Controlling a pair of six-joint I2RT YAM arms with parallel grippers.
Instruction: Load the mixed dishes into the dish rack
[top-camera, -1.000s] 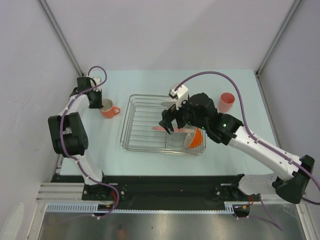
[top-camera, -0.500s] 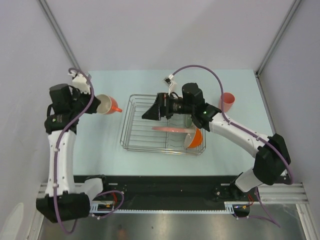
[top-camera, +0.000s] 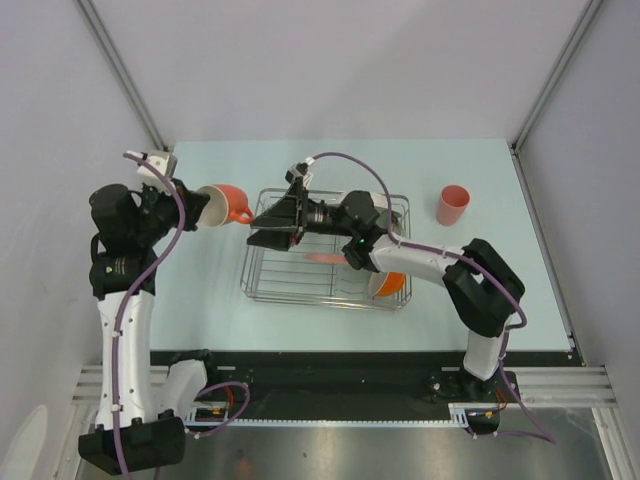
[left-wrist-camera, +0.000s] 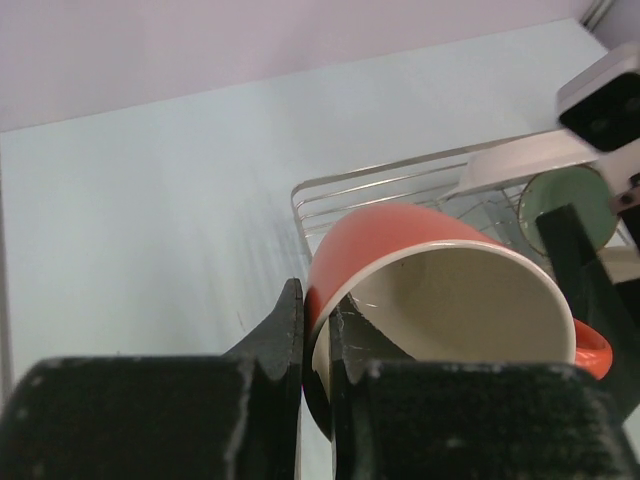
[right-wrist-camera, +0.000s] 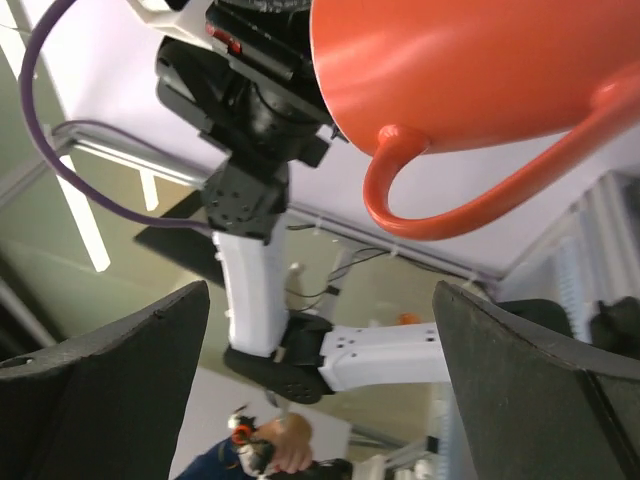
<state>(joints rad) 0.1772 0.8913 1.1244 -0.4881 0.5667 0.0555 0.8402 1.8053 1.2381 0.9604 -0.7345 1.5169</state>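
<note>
My left gripper (top-camera: 204, 207) is shut on the rim of the orange handled mug (top-camera: 228, 203) and holds it tilted in the air just left of the dish rack (top-camera: 262, 268). In the left wrist view the fingers (left-wrist-camera: 290, 325) pinch the mug's wall (left-wrist-camera: 400, 240). My right gripper (top-camera: 258, 228) is open and empty over the rack's left end, pointing at the mug. The mug's handle (right-wrist-camera: 470, 190) is just left of the right gripper's fingertips. A salmon-pink plate (top-camera: 322, 258) and the orange bowl (top-camera: 392, 284) are in the rack. The salmon-pink cup (top-camera: 452, 205) stands on the table at the right.
A green round dish (left-wrist-camera: 566, 205) shows inside the rack in the left wrist view, partly behind my right gripper. My right arm (top-camera: 420, 255) lies across the rack. Grey walls close in the table on the left, the right and the back.
My left arm has lifted the mug off the table and carried it right, toward the rack. My right arm has swung left across the rack, away from the pink plate, jaws open.
</note>
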